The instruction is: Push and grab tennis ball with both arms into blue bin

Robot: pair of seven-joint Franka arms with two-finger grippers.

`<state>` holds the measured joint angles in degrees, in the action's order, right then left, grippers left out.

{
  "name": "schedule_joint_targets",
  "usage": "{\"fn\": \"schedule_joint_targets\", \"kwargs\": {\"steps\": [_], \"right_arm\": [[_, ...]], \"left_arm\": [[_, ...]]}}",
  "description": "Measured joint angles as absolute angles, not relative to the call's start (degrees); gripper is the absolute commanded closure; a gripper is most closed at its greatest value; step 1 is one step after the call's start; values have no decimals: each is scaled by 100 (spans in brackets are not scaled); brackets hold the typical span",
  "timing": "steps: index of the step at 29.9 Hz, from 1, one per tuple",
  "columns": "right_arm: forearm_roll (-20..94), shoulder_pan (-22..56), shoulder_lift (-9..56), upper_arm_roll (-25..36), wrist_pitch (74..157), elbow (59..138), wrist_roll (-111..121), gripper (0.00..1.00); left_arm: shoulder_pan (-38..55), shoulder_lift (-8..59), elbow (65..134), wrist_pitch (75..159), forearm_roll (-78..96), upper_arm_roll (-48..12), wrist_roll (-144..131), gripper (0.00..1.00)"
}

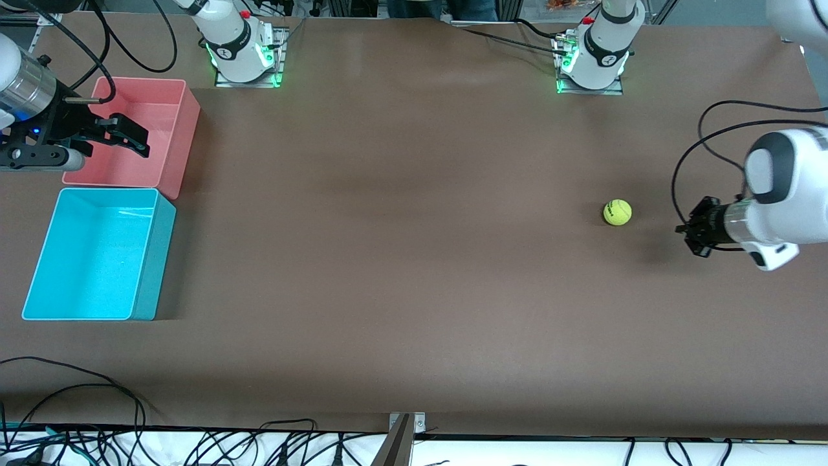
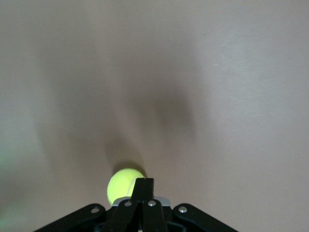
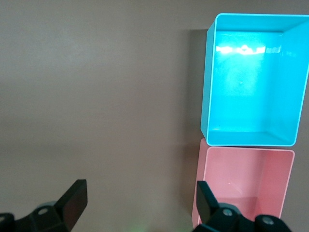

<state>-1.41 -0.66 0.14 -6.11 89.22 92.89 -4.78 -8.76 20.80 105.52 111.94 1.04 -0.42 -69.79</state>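
The tennis ball (image 1: 617,212) lies on the brown table toward the left arm's end. My left gripper (image 1: 684,230) is shut and empty, well above the table beside the ball, with a gap between them. In the left wrist view the shut fingertips (image 2: 144,183) stand just in front of the ball (image 2: 121,183). The blue bin (image 1: 90,259) stands empty at the right arm's end. My right gripper (image 1: 132,137) is open and empty above the pink-red bin (image 1: 169,139). The right wrist view shows its spread fingers (image 3: 75,200) and the blue bin (image 3: 256,77).
The pink-red bin is empty, touches the blue bin and is farther from the front camera; it also shows in the right wrist view (image 3: 246,181). Black cables (image 1: 692,149) trail from the left arm. Wide bare table lies between the ball and the bins.
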Motion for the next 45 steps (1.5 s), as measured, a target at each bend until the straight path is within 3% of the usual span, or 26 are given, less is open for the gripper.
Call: {"fn": "schedule_joint_targets", "kwargs": {"steps": [15,26,45], "right_arm": [[-141,-66,12,-612,8922,9289,-478,0],[-141,-66,12,-612,8922,9289,-478,0],[-140,-66,12,-613,8922,9289,-478,0]], "left_arm": [[-913,2069,12648,13824,104,-42,-7875,100],[-1139,2006,12946,13993,-40,-35,-7877,100],[-2324,1819,13053,14042,-689,-88,-6835,100]]}}
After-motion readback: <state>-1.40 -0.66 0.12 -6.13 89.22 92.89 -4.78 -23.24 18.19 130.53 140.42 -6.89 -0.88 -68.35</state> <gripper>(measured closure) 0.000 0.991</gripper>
